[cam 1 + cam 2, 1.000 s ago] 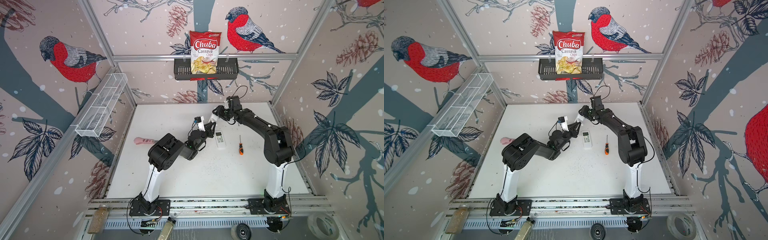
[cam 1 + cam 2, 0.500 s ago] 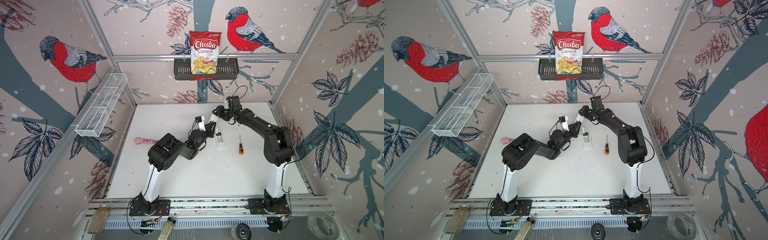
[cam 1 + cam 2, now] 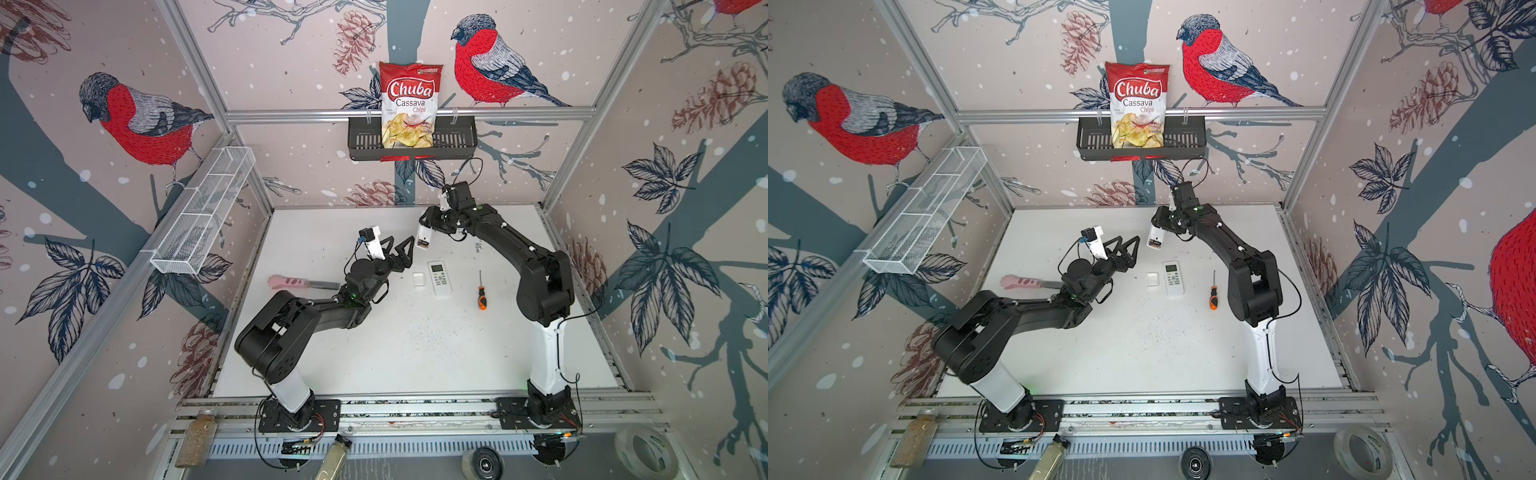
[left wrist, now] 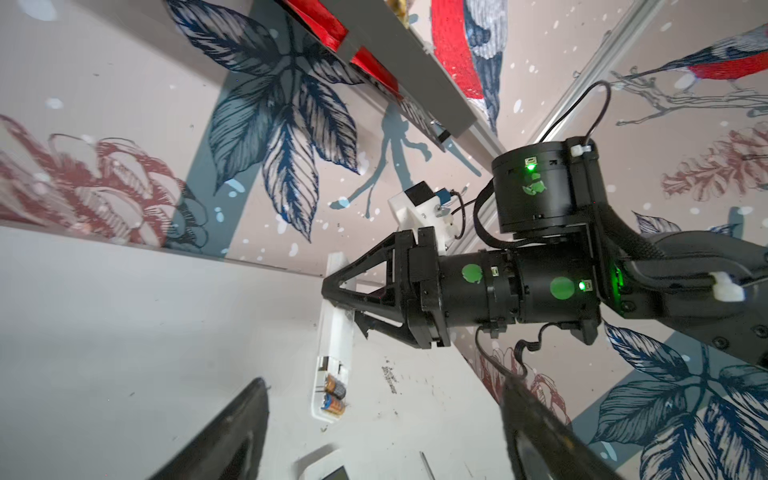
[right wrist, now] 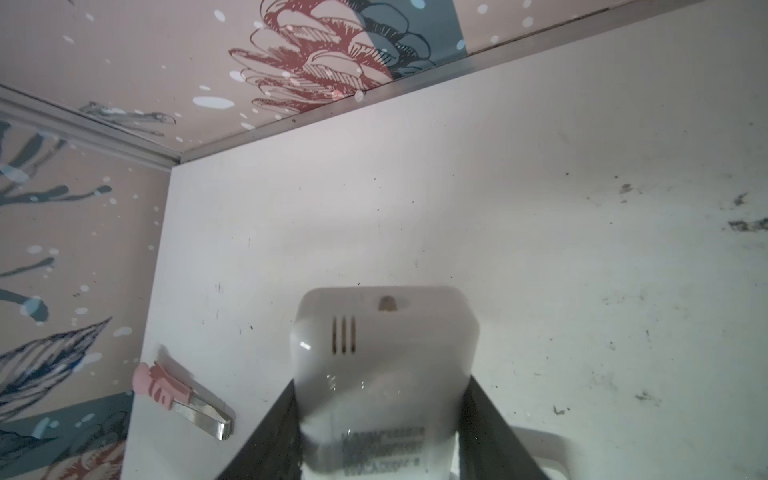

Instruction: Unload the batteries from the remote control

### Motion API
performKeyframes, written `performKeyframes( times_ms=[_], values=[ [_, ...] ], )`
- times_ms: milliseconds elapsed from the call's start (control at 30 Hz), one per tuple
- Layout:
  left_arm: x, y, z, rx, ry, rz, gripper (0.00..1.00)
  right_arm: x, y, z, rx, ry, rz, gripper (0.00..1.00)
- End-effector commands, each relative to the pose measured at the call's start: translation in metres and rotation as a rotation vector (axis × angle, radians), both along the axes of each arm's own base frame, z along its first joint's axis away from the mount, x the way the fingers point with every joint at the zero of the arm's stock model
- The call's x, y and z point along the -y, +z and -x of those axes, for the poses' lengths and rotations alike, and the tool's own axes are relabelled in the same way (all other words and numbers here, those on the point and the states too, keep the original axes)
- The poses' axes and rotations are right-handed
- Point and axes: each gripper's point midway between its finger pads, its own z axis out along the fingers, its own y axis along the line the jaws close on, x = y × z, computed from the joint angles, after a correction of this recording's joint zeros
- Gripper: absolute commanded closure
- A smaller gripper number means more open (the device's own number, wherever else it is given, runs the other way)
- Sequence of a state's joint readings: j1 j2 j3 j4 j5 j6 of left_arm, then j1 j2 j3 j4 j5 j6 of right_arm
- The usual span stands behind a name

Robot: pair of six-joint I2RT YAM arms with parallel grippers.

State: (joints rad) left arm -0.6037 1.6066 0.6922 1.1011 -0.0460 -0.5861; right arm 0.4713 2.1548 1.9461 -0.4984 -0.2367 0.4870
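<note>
A white remote (image 4: 334, 332) is clenched across its sides by the right gripper (image 4: 343, 309) and held above the table (image 3: 415, 353). At the remote's end away from that gripper, the open battery compartment (image 4: 323, 368) is exposed, and two batteries (image 4: 335, 395) are seated side by side inside it. The left gripper (image 3: 399, 249) is spread wide and empty, just beside the remote. Beyond both grippers, a chips bag (image 3: 409, 108) is stood in a black basket (image 3: 365, 141).

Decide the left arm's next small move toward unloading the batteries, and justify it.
Probably ease the open left gripper toward the two batteries and align its fingers on one. They sit exposed in the uncovered compartment of the remote held by the right gripper, and the left holds nothing.
</note>
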Motion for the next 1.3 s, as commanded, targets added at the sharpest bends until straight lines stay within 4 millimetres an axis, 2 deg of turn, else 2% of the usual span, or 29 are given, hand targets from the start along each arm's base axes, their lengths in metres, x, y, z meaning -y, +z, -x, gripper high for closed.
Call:
performKeyframes(
  times_ms=[0,133,333,600,833,1033,1267],
  values=[
    [-0.024,-0.026,0.001,-0.12,0.1,-0.121,0.1,-0.002,-0.02,0.018,-0.048,0.078,0.149,0.82],
    [-0.057,-0.033,0.013,-0.191,0.193,-0.182,0.04,-0.024,-0.032,0.028,-0.065,0.145,0.233,0.82],
    [-0.1,-0.048,0.039,-0.267,0.307,-0.26,0.03,-0.061,-0.051,0.052,-0.063,0.241,0.353,0.82],
    [-0.133,-0.066,0.061,-0.327,0.383,-0.283,0.03,-0.098,-0.088,0.091,-0.051,0.334,0.491,0.81],
    [-0.147,-0.08,0.068,-0.372,0.404,-0.27,0.03,-0.113,-0.119,0.114,-0.075,0.391,0.556,0.76],
    [-0.148,-0.085,0.068,-0.381,0.401,-0.275,0.03,-0.117,-0.131,0.118,-0.074,0.398,0.583,0.69],
    [-0.144,-0.079,0.065,-0.363,0.387,-0.271,0.03,-0.12,-0.14,0.118,-0.072,0.385,0.586,0.53]
  ],
)
